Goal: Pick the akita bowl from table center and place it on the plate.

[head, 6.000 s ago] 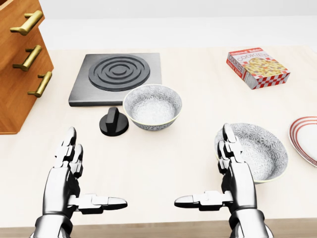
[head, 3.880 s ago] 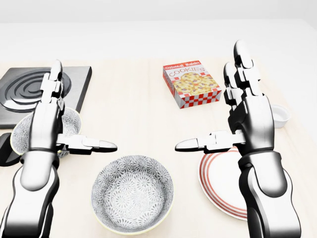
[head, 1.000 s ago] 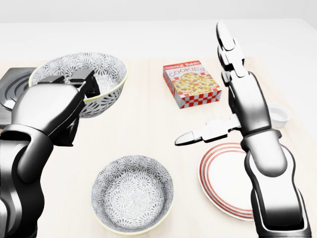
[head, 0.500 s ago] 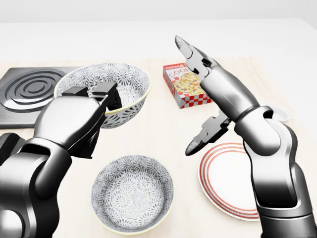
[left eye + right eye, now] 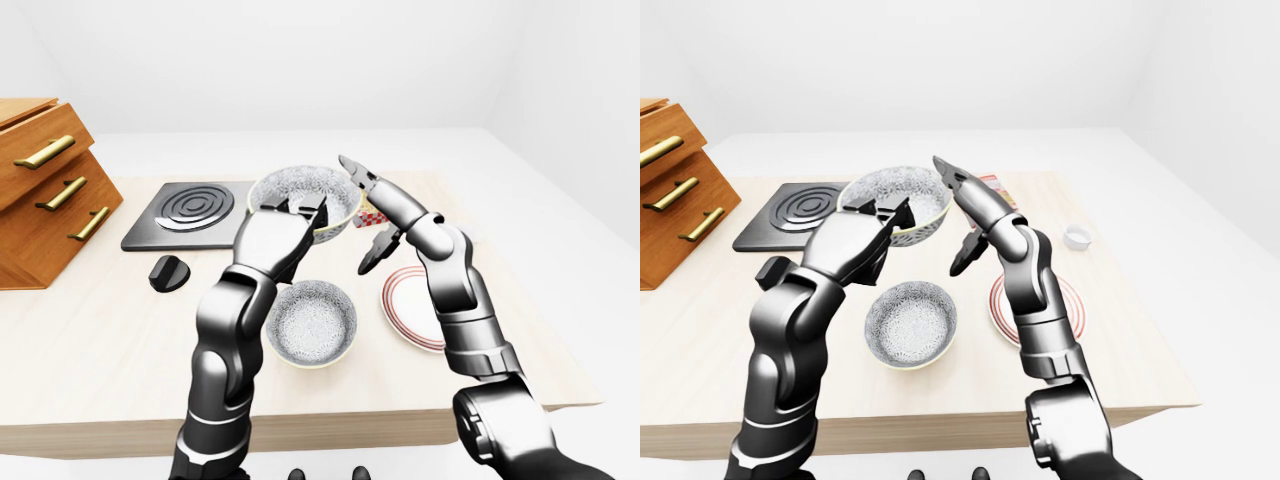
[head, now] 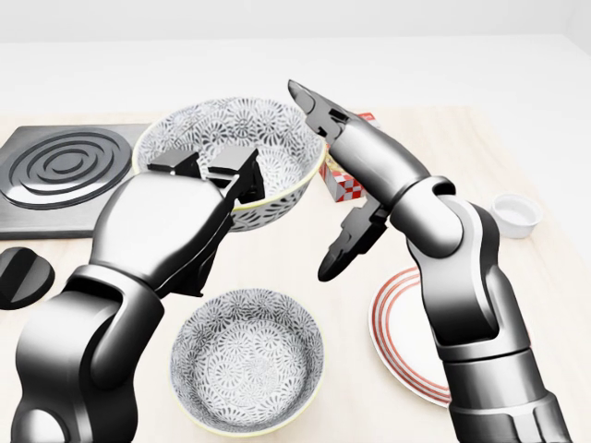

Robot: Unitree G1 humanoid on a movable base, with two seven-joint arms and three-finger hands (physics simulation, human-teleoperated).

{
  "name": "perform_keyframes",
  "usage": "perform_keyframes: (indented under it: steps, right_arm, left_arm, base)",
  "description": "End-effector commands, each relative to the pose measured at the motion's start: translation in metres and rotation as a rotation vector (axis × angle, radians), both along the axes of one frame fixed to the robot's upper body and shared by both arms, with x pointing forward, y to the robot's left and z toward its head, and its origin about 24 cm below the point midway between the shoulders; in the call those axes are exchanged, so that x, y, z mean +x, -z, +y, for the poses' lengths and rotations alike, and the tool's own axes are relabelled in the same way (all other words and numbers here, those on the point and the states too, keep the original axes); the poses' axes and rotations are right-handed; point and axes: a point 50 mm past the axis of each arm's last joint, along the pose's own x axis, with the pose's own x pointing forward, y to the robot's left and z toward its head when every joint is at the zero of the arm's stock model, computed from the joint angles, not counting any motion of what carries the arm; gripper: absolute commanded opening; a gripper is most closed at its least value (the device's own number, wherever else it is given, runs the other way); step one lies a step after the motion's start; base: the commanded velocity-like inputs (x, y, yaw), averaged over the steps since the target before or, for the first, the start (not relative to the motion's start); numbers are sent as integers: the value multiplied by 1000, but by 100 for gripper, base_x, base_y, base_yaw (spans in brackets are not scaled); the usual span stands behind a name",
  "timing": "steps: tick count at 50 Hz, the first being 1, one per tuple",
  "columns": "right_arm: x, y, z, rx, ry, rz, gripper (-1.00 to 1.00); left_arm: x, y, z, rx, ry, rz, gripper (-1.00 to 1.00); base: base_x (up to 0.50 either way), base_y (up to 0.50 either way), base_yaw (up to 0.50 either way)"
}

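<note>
Head view: left hand (image 6: 185, 217) gripped akita bowl (image 6: 231, 148) rim, right hand (image 6: 360, 161) was splayed empty; plate (image 6: 406, 341) lay below-right of the gripping fingers, so a level carry looked best.

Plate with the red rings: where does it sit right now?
In the head view the plate lies on the table at lower right, partly behind the right forearm, just right of the patterned bowl resting on the table.

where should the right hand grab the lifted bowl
The bowl's free right rim, coming in from the head view's right. The left hand pinches the lower-left rim, so that side is taken. The bowl is held roughly mouth-up with a thin flared wall: fingers over the rim, thumb under the outer wall. The open right hand is beside that edge.
</note>
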Motion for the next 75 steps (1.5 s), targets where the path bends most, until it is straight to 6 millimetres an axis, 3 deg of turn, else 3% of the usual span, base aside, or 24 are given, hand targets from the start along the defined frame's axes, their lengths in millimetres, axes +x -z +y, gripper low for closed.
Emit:
perform_keyframes:
  steps: [1,12,13,14,15,16,17,18,52,53,54,55,56,57,67,75]
  right_arm:
    - [11,3,10,-5,-2,34,100]
    - [24,1,15,1,16,52,100]
    - [24,0,15,2,16,50,78]
    - [24,0,15,3,16,50,8]
    - [24,0,15,3,17,50,-25]
    - [24,0,15,2,18,49,-48]
    - [24,0,15,2,18,49,-84]
    - [24,0,15,3,17,48,-100]
    - [15,6,10,-10,14,42,-100]
    - [15,6,10,-9,14,42,-100]
    - [15,6,10,-9,14,44,-100]
    - [15,6,10,-8,14,45,-100]
    - [15,7,10,-8,14,46,-100]
    - [15,7,10,-7,15,48,-100]
    - [18,8,10,-9,15,60,-100]
    - [18,10,9,-12,20,68,-100]
  left_arm:
    - [-4,-5,-6,-21,30,-21,-100]
    - [-3,-9,-5,-23,33,-36,-100]
    - [-2,-10,-5,-24,32,-38,-100]
    - [-2,-10,-4,-23,32,-38,-100]
    - [-2,-10,-4,-21,32,-38,-100]
    - [-2,-10,-4,-21,32,-38,-100]
    - [-2,-10,-3,-21,31,-37,-100]
    - [-2,-9,-3,-20,32,-37,-100]
    - [1,-12,0,-22,17,-40,-99]
    - [2,-12,1,-23,15,-41,-87]
    - [2,-14,1,-26,13,-45,-60]
    - [2,-14,1,-29,11,-47,-21]
    - [2,-15,1,-33,7,-48,78]
    - [1,-16,1,-46,8,-52,100]
    - [-14,-41,-14,-199,127,-130,100]
    - [-35,-75,-30,-285,255,-276,100]
  base:
    - [0,0,0]
    - [0,0,0]
    - [0,0,0]
    - [0,0,0]
    - [0,0,0]
    - [0,0,0]
    - [0,0,0]
    - [0,0,0]
    - [0,0,0]
    - [0,0,0]
    - [0,0,0]
    - [0,0,0]
    - [0,0,0]
    - [0,0,0]
    - [0,0,0]
    - [0,0,0]
